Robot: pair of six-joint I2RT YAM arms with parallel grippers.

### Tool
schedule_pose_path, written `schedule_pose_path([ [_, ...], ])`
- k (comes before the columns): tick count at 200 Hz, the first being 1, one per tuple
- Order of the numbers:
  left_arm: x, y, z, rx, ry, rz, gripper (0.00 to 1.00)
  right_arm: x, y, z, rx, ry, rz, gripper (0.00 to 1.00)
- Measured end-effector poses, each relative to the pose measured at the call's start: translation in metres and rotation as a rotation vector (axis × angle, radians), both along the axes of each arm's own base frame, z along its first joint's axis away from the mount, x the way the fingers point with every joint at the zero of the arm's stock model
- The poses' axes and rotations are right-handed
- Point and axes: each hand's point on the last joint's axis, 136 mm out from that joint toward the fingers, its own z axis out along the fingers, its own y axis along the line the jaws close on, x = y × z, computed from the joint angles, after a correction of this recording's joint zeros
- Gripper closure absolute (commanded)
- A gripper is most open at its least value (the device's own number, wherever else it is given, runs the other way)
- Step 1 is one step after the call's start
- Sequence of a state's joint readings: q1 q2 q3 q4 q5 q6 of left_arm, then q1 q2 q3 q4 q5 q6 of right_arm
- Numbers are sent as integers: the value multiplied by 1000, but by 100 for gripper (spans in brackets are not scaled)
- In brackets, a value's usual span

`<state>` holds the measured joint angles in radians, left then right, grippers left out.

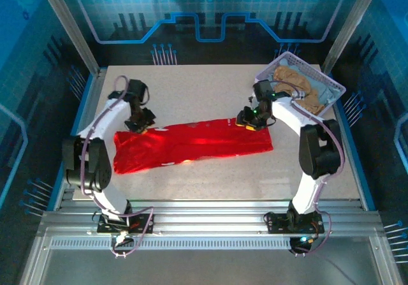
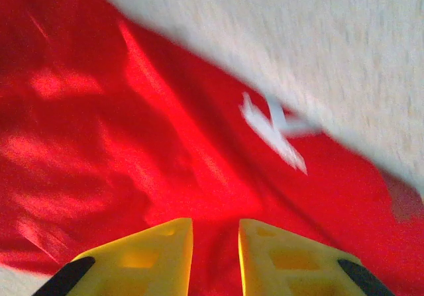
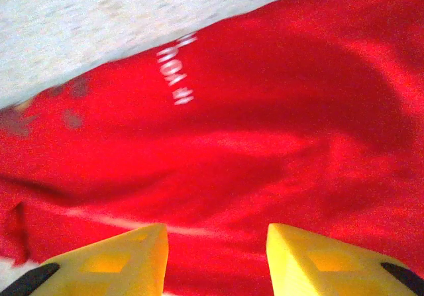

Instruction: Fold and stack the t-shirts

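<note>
Now the red t-shirt (image 1: 191,146) lies as a long folded band mid-worktop (image 1: 210,183); left fingers (image 1: 141,122) and right fingers (image 1: 249,118) hover parted over its far edge, gripping nothing. Pinch both ends evenly, then fold without dragging

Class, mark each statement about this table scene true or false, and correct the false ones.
1. The red t-shirt lies on the table as a long strip running left to right. True.
2. The lavender basket holds tan cloth and blue-grey cloth. True.
3. The basket stands at the table's near left corner. False: it stands at the far right corner.
4. The right gripper has the red t-shirt lifted clear of the table. False: its jaws stand apart over the shirt, which lies on the table.
</note>
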<state>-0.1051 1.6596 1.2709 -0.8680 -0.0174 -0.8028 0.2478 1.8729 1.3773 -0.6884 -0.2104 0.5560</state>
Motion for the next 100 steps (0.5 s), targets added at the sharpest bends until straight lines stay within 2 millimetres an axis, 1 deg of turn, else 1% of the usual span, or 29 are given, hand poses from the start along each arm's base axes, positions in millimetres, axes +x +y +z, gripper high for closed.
schedule_pose_path([
  [13, -11, -27, -16, -61, 48, 12, 75, 7, -6, -13, -53, 37, -3, 57],
  [18, -14, -34, -23, -81, 71, 22, 75, 9, -8, -17, -70, 48, -2, 57],
  [29, -16, -42, -38, -106, 118, 55, 75, 12, -12, -26, -109, 78, -2, 57],
  [50, -13, -44, -65, -117, 182, 108, 76, 13, -22, -41, -176, 138, -10, 58],
  [70, -6, -45, -86, -115, 243, 127, 77, 4, -34, -53, -226, 204, -21, 58],
  [80, -1, -45, -85, -117, 258, 131, 77, -1, -39, -55, -240, 233, -30, 57],
  [93, 15, -47, -85, -124, 253, 118, 77, -8, -43, -56, -247, 252, -45, 57],
  [100, 23, -48, -85, -127, 257, 110, 77, -16, -45, -58, -249, 269, -55, 57],
])
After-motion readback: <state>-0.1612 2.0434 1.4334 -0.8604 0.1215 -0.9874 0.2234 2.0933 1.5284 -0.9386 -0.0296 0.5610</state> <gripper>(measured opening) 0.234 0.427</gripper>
